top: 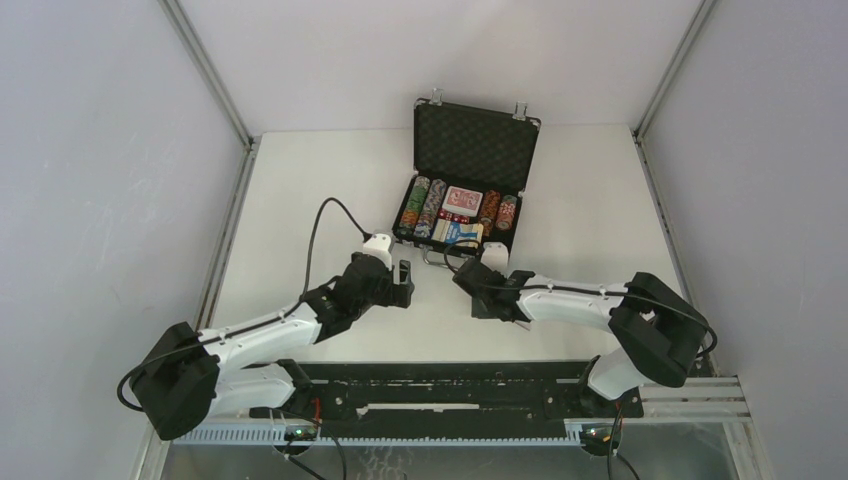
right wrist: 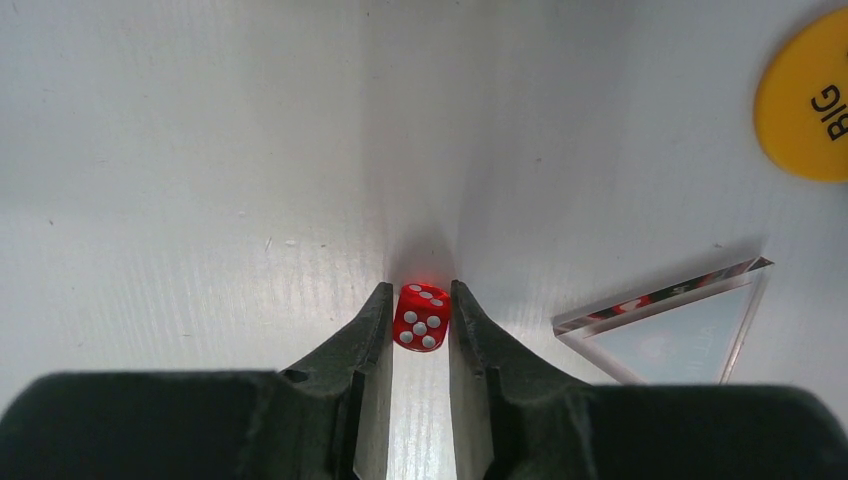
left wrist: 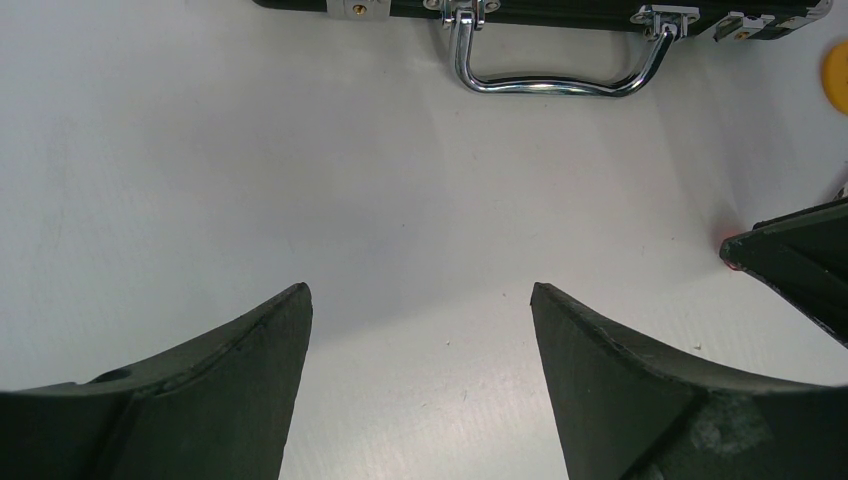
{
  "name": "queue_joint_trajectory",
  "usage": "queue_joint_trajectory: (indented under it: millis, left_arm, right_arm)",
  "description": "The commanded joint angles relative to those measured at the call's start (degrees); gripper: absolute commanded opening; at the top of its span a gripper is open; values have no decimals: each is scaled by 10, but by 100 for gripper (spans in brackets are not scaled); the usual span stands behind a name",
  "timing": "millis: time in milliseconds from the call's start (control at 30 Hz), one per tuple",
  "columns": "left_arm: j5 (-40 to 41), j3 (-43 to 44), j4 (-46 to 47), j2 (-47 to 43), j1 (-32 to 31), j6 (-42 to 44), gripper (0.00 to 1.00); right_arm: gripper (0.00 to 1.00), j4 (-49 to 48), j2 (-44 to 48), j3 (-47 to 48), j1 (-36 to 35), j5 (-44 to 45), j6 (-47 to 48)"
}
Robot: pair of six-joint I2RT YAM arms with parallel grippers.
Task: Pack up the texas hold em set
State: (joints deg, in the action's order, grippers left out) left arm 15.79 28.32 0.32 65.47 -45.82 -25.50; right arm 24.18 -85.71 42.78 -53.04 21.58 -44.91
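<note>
Just in front of the open briefcase (top: 475, 140), the right fingers (right wrist: 365, 345) pinch a red die (right wrist: 421, 316) on the tabletop (right wrist: 200, 150). The left fingers (left wrist: 250, 350) gape wide, holding nothing. A clear triangle piece (right wrist: 670, 335) and a yellow button (right wrist: 805, 100) also lie before the briefcase, which holds poker chips (top: 418, 205) and cards (top: 462, 200).

The right pincer (right wrist: 420, 291) clamps 1 red die (right wrist: 421, 318) above the white counter (right wrist: 200, 150); a clear triangle piece (right wrist: 672, 332) lies just beside, a yellow round button (right wrist: 806, 100) farther off.
</note>
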Motion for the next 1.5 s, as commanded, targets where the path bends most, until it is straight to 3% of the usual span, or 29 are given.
queue_joint_trajectory:
  millis: [0,200,433,700,967,1467]
  left_arm:
    - [-6,29,21,-7,-1,-5,85]
    - [-5,28,21,-5,-1,-6,85]
    - [-2,29,21,0,-1,-4,85]
    - [-2,30,23,8,-1,-3,85]
    - [15,33,20,18,-2,5,85]
    - [23,36,17,29,-1,10,85]
  right_arm:
    - [20,-3,25,18,-3,11,9]
    - [20,2,24,69,18,7,53]
    - [20,-8,-29,178,94,-15,136]
    - [20,-4,-158,323,195,-56,203]
    - [20,14,-258,433,246,-80,234]
    - [22,12,-310,468,261,-107,241]
